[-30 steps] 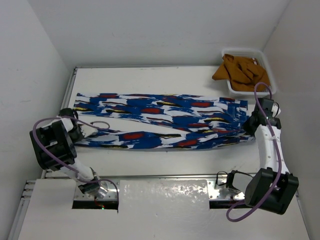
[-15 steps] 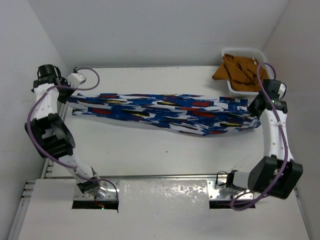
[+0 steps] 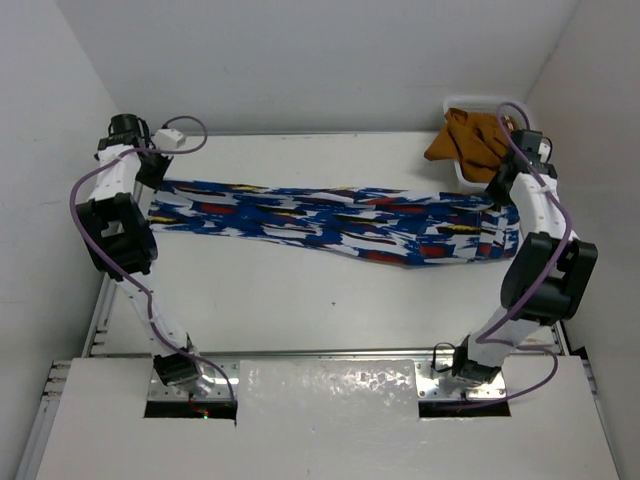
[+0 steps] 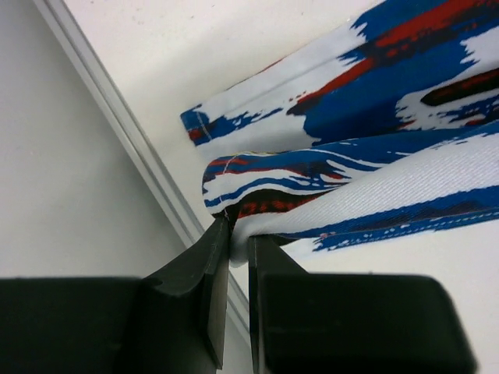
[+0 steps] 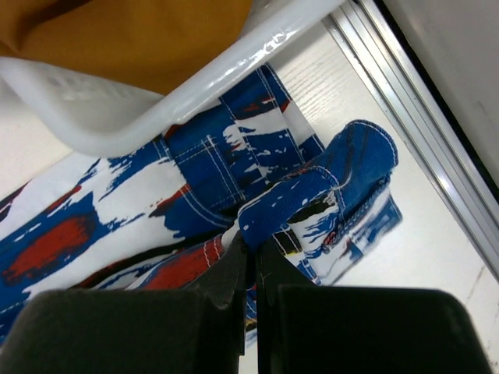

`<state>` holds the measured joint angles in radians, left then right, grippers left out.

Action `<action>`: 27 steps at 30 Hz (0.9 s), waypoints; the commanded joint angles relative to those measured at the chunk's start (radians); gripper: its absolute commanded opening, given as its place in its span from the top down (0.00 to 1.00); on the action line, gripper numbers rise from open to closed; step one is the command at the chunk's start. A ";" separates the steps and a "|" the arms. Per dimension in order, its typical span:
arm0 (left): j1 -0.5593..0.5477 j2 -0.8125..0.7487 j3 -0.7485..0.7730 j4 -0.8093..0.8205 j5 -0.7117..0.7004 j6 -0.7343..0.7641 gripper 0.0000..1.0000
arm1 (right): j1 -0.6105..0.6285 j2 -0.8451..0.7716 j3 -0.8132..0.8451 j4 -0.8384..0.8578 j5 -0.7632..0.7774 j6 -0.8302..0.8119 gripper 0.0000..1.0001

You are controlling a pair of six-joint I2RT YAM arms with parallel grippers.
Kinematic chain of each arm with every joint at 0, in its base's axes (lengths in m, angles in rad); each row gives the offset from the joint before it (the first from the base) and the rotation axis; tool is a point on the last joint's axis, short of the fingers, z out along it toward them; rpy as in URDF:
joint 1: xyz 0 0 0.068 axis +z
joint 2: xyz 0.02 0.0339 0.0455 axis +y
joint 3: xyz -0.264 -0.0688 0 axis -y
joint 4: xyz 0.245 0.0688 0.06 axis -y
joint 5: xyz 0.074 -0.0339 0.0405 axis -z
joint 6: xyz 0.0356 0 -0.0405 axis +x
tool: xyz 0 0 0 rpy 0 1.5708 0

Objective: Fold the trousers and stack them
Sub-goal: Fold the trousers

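Note:
The blue printed trousers (image 3: 330,222) lie stretched across the table from left to right, folded lengthwise into a narrow band. My left gripper (image 3: 152,170) is at the far left end, shut on one leg hem (image 4: 312,210), with fabric pinched between its fingers (image 4: 214,265). My right gripper (image 3: 497,185) is at the far right end beside the tray, shut on a fold of the waistband (image 5: 312,195). The waist end bunches round it.
A white tray (image 3: 532,140) holding a brown-orange garment (image 3: 475,140) stands at the back right corner; its rim (image 5: 195,93) is just above my right gripper. A metal rail (image 4: 132,140) runs along the table's left edge, another (image 5: 421,132) along the right.
Both grippers have carried the near edge of the trousers away from me and over the far edge, folding them lengthwise. Both arms now reach to the back of the table.

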<state>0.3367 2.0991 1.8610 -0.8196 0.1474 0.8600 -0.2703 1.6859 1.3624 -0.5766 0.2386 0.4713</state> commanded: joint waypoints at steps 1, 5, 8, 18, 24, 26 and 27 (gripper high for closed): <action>-0.013 0.031 0.059 0.059 -0.074 -0.058 1.00 | 0.005 0.030 0.060 0.087 0.050 -0.033 1.00; -0.013 0.099 0.110 0.109 -0.158 -0.134 1.00 | 0.020 0.087 0.096 0.112 0.053 -0.036 0.94; -0.013 0.156 0.173 0.114 -0.190 -0.208 0.94 | 0.032 0.136 0.155 0.112 0.053 -0.049 0.89; -0.005 0.280 0.406 0.193 -0.345 -0.453 0.19 | 0.037 0.209 0.349 0.041 0.081 -0.091 0.54; 0.051 0.144 0.289 0.106 -0.143 -0.503 0.24 | 0.046 0.065 0.252 0.001 0.001 -0.068 0.51; 0.088 0.056 0.135 0.122 -0.053 -0.498 0.36 | 0.065 -0.023 0.147 -0.006 -0.038 -0.053 0.49; 0.110 0.036 0.074 0.117 -0.031 -0.500 0.41 | 0.081 -0.072 0.115 -0.014 -0.042 -0.043 0.46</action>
<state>0.3828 2.2417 2.0529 -0.6773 -0.0067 0.3897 -0.2245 1.7519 1.5448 -0.5587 0.2512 0.4046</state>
